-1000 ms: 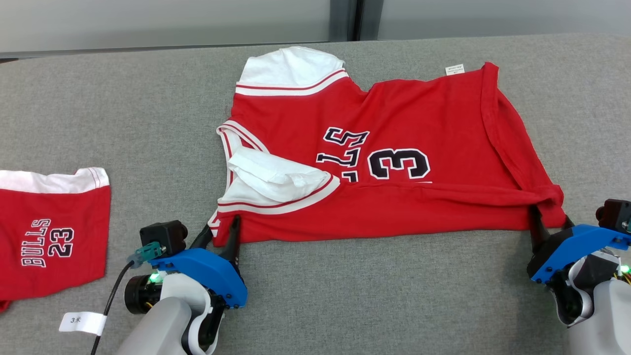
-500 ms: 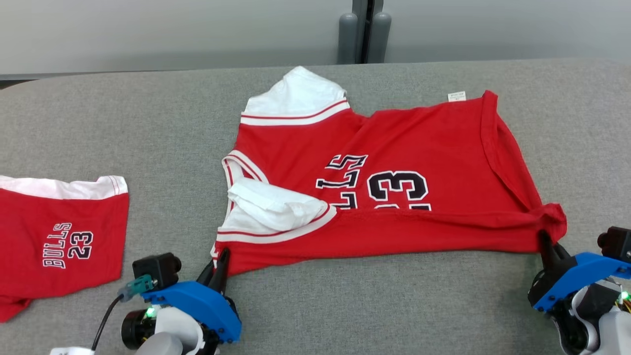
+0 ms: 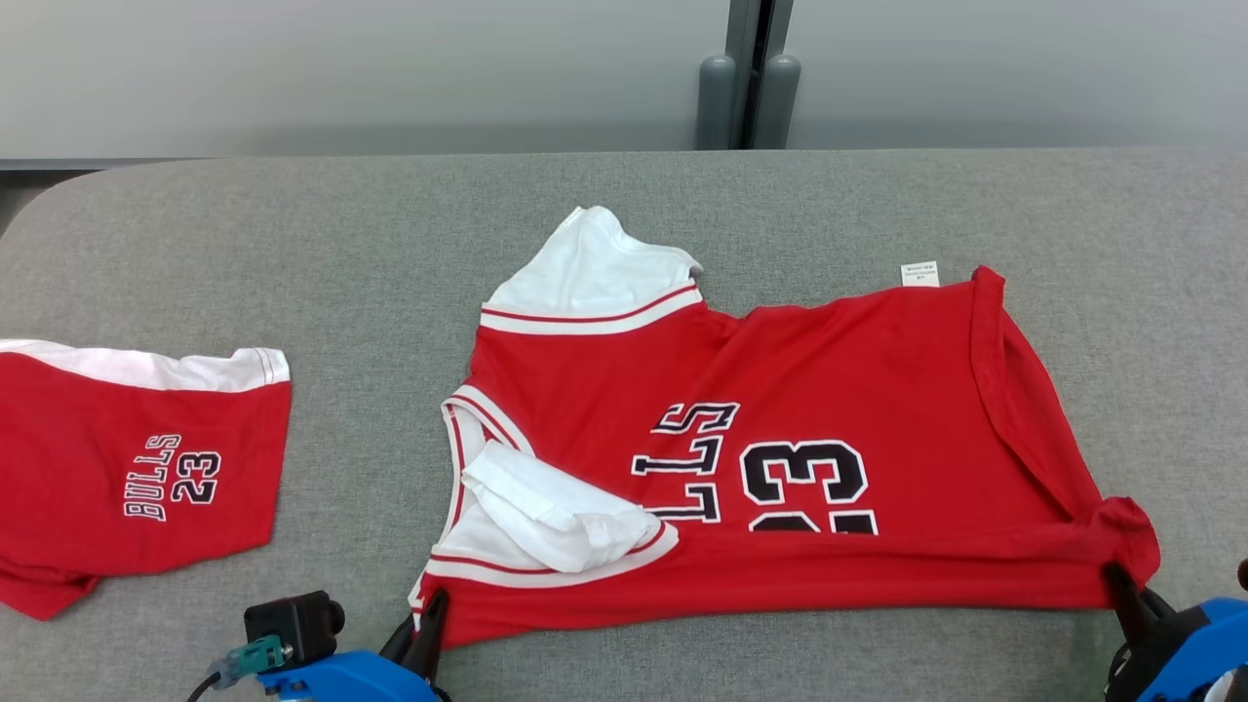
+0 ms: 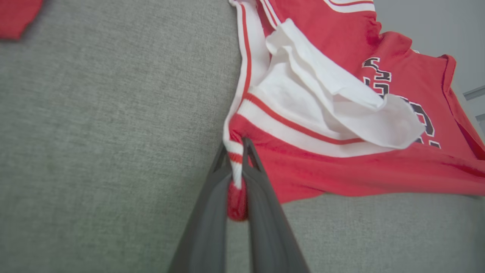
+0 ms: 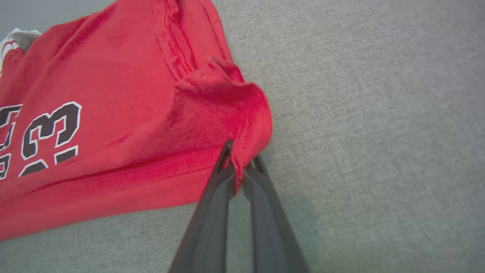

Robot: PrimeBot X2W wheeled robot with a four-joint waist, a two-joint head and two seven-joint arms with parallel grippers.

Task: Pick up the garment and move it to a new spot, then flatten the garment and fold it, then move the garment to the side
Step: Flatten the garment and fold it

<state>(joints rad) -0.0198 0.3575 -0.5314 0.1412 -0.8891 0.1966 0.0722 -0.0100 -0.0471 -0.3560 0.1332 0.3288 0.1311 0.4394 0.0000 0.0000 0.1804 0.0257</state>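
Two claws grip a red garment (white sleeves, black 23, near edge folded over) lying creased on the bench: left claw pinches its white-trimmed corner, right claw its red corner.

A plain test room or lab is suggested: a grey cloth-covered table is set against bare pale wall panels.

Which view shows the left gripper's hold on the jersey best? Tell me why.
The left wrist view: the left gripper is shut on a corner of the jersey, striped trim pinched inside. The head view shows its dark fingertips at the hem. The right wrist view shows the right gripper shut on the opposite corner.
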